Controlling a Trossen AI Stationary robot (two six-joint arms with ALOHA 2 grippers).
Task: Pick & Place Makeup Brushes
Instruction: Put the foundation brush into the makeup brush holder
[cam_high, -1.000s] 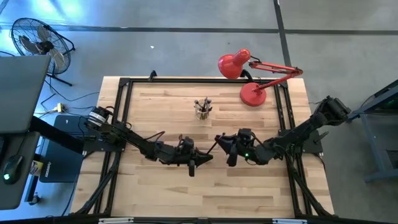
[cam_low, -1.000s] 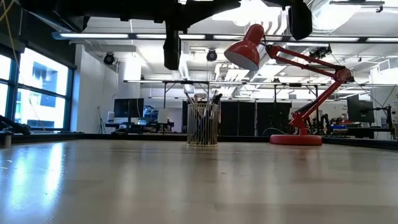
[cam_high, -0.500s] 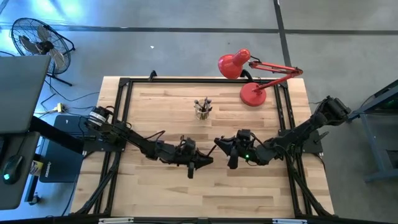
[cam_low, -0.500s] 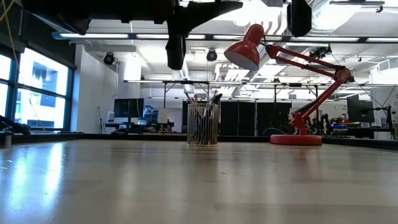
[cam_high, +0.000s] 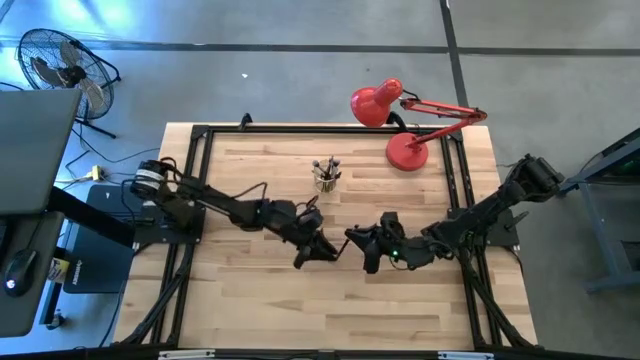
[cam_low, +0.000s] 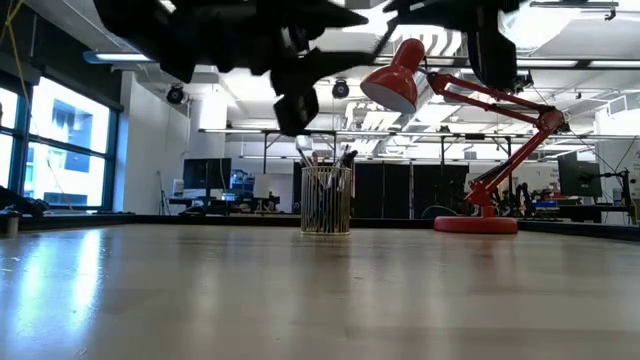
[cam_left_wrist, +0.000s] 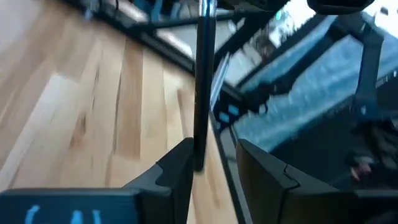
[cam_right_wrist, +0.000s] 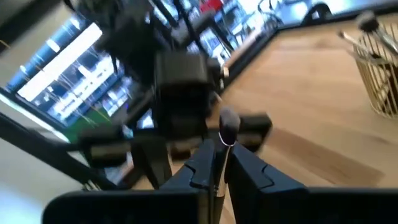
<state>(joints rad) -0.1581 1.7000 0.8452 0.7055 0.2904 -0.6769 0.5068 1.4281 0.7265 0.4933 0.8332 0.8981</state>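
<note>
Above the table's middle, the left gripper (cam_high: 312, 252) was letting go of one brush (cam_left_wrist: 203, 81) and the right gripper (cam_high: 362, 243) pinched the same brush (cam_right_wrist: 226, 134), near the cup of makeup brushes (cam_high: 327, 172).

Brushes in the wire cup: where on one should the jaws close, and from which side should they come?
Grip a brush by the part sticking above the wire cup, coming in nearly level from the side. The brushes stand nearly upright and the wire wall screens their lower parts. The left gripper and right gripper hover mid-table, in front of the cup.
</note>
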